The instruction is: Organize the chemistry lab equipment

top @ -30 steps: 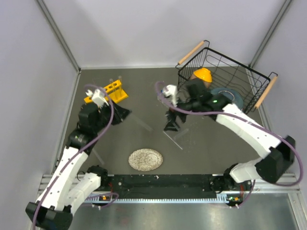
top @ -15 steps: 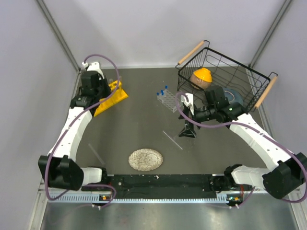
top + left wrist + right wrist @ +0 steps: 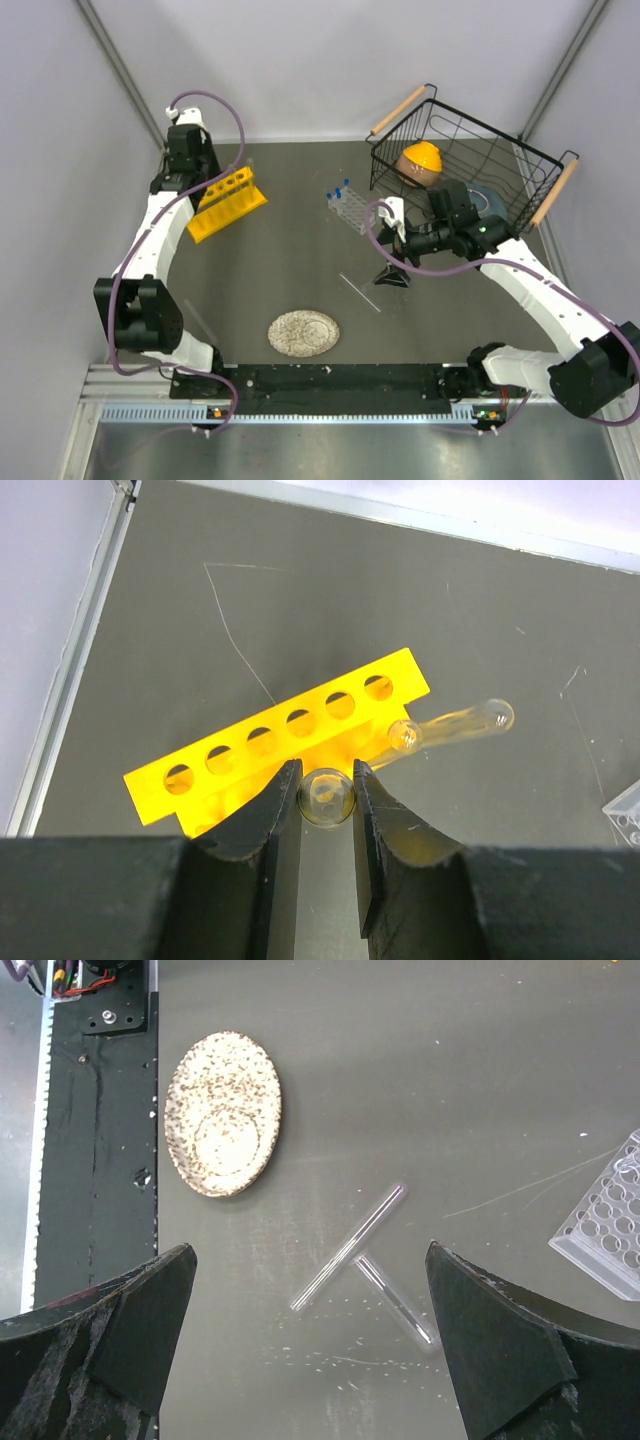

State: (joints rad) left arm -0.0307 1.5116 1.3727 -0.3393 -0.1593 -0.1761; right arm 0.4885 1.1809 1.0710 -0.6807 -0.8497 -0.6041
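My left gripper [image 3: 326, 805] is shut on a clear test tube [image 3: 326, 796], seen end-on, just in front of the yellow six-hole rack [image 3: 290, 735]. A second tube [image 3: 455, 723] leans out from the rack's right end. In the top view the left gripper [image 3: 200, 178] is at the back left, over the rack [image 3: 226, 202]. My right gripper [image 3: 310, 1250] is wide open above two test tubes [image 3: 350, 1245] lying in a T on the table [image 3: 360, 293]. The clear plastic rack [image 3: 349, 208] holds blue-capped vials.
A round speckled disc [image 3: 303, 332] lies near the front edge. The black wire basket [image 3: 520, 170] with dishes stands at the back right. Another thin tube [image 3: 200, 320] lies at the front left. The left wall rail runs close to the yellow rack.
My left arm has swung from the middle to the back left over the yellow rack, now uncovered. My right gripper has pulled back off the clear rack and holds over the two tubes.
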